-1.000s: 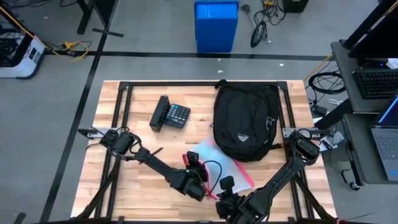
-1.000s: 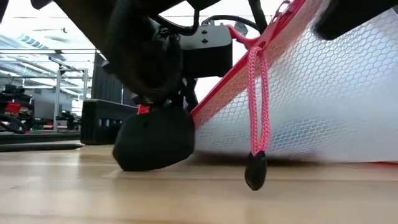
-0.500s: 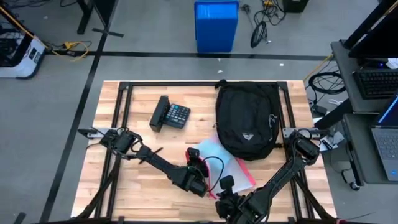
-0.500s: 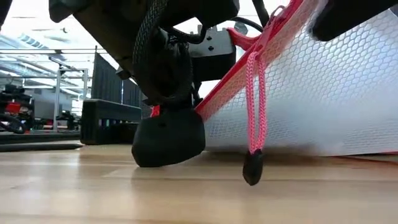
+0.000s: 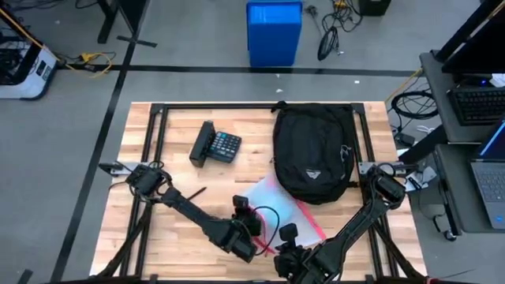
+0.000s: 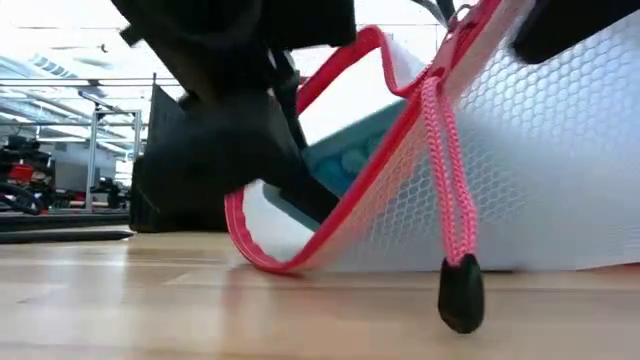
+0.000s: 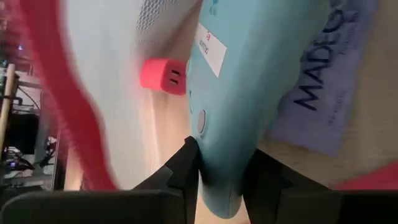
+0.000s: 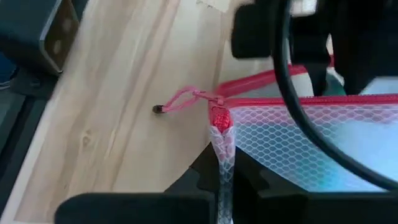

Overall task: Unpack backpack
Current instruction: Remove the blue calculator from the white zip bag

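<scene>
Seen from above, your backpack point(image 5: 313, 150) lies flat on the wooden table point(image 5: 170, 170) at about 1 o'clock from the table's middle, its white logo patch facing up, with the calculator point(image 5: 216, 145) well apart from it at about 11 o'clock. A white mesh pouch point(image 5: 272, 197) with red trim lies at the backpack's 7 o'clock edge, reaching toward the near edge of the table. Your left gripper point(image 7: 217, 180) sits inside the open mouth of that pouch, its two dark fingers point(image 7: 180, 171) clamped narrowly on the end of a light blue device point(image 7: 249, 81); a small pink block point(image 7: 163, 76) and a purple printed card point(image 7: 329, 81) lie next to it in the pouch. Your right gripper point(image 8: 225, 180), at about 6 o'clock on the table, pinches the pouch's mesh corner just below the red zipper end point(image 8: 219, 118). From table height, the pink zipper cord point(image 6: 448, 190) hangs down to a black toggle point(image 6: 461, 295).
</scene>
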Controlling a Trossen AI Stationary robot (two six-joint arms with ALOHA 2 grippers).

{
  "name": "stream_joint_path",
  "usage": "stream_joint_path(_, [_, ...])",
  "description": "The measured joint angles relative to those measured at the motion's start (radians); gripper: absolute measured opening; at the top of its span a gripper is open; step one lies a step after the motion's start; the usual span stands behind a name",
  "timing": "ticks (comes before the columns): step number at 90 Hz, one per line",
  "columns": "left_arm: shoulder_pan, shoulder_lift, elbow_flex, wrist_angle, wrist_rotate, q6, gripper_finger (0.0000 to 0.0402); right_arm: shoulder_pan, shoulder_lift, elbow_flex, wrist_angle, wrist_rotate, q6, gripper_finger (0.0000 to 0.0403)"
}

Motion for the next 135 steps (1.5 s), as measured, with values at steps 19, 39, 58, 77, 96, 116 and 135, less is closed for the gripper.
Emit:
stream_joint_path(19, [-0.042, -0.001, 0.071, -0.177, 0.095, -0.125, 0.0083, 0.001, 0.0, 0.0, -0.001, 0.001, 0.007, 0.0])
stream_joint_path(39, [-0.081, -0.001, 0.155, -0.439, 0.201, -0.289, 0.0083, 0.0, 0.0, 0.0, -0.003, 0.004, 0.008, 0.0])
stream_joint_path(58, [-0.12, -0.001, 0.235, -0.599, 0.327, -0.365, 0.0082, 0.0, 0.0, 0.0, -0.003, 0.005, 0.008, 0.0])
stream_joint_path(77, [-0.15, -0.001, 0.325, -0.723, 0.355, -0.417, 0.0083, 0.0, 0.0, 0.0, -0.003, 0.006, 0.008, 0.0])
stream_joint_path(96, [-0.16, -0.004, 0.362, -0.733, 0.396, -0.417, 0.0083, 0.0, 0.0, 0.0, -0.003, 0.006, 0.008, 0.0])
stream_joint_path(116, [-0.155, -0.003, 0.326, -0.725, 0.434, -0.416, 0.0083, 0.0, 0.0, 0.0, -0.003, 0.005, 0.008, 0.0])
stream_joint_path(135, [-0.15, -0.003, 0.318, -0.707, 0.436, -0.415, 0.0083, 0.002, 0.0, 0.0, -0.002, 0.005, 0.008, 0.0])
